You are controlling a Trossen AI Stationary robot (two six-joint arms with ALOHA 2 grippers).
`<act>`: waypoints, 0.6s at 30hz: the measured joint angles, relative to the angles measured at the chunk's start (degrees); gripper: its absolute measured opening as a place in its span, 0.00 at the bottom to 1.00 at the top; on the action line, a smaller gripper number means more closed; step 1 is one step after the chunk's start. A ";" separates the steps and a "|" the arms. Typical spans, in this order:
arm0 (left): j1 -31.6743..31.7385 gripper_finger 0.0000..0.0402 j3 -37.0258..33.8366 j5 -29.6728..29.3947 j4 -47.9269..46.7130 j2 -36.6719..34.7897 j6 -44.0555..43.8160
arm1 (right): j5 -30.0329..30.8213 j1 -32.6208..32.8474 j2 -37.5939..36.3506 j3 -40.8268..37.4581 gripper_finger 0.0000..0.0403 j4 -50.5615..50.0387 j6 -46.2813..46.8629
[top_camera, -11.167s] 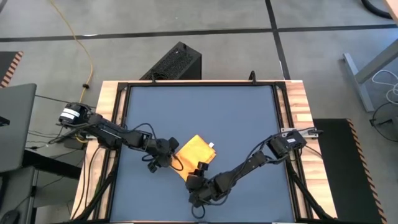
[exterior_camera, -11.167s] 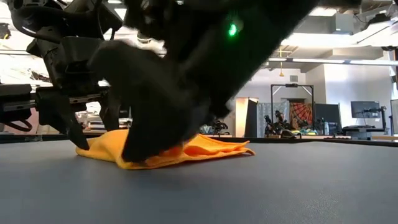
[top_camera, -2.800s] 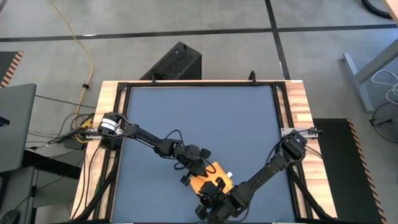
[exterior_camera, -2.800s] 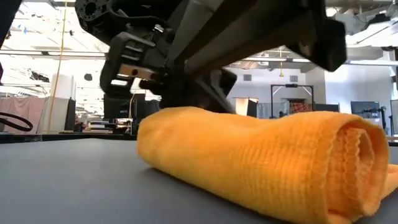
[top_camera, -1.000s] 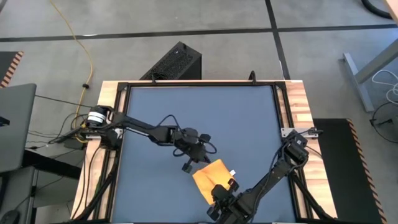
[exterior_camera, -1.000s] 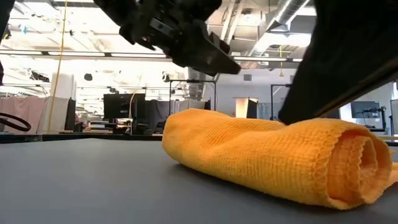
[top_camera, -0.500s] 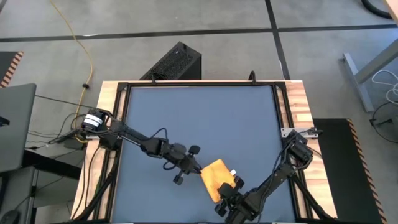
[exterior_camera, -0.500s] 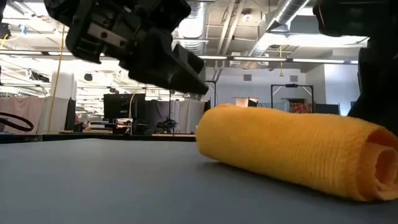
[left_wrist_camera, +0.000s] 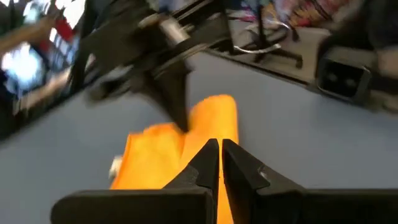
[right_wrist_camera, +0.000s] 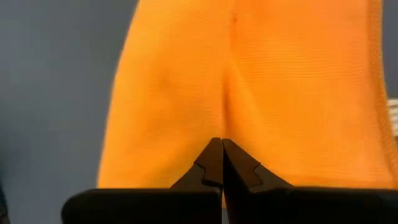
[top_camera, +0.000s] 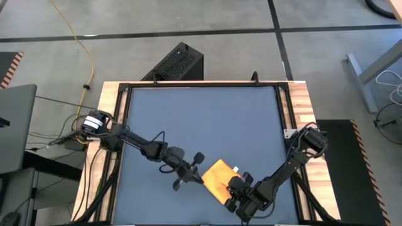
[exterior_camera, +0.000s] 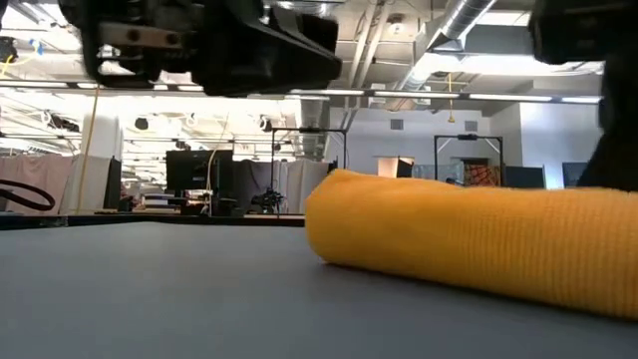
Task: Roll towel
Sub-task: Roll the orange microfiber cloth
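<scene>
Dark blue tabletop (top_camera: pixel 207 119) with a wooden frame fills most of the overhead shot, grey concrete floor around it and a black box (top_camera: pixel 178 63) sitting just past the far edge.

Left gripper (top_camera: pixel 188 171) hovers near the front edge, roughly mid-width, fingers pressed together with nothing between them. Its tips sit just beside the towel (top_camera: pixel 218 178), but I can't tell if they touch it. In the left wrist view the closed fingers (left_wrist_camera: pixel 205 163) point straight at the orange cloth.

Right gripper (top_camera: pixel 237 188) is on the towel's other side, closer to the front right corner, jaws also together, nothing pinched. Its tips look right up against the cloth.

Towel is only partly rolled into a fat log between the two grippers, small white tag (top_camera: pixel 235 168) poking out on the far side.

Low camera shows the roll lying flat on the table.
</scene>
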 joint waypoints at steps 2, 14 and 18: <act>-1.12 0.06 0.00 -0.03 -0.15 0.00 5.25 | -0.95 -0.68 -0.17 -0.40 0.05 0.10 -0.07; -2.35 0.45 4.71 -6.51 -12.10 0.02 11.32 | -1.63 -2.86 -0.09 -0.37 0.05 3.39 -2.00; -2.25 0.52 4.76 -5.20 -13.31 0.02 11.43 | -1.62 -2.91 -0.09 -0.37 0.05 3.40 -2.00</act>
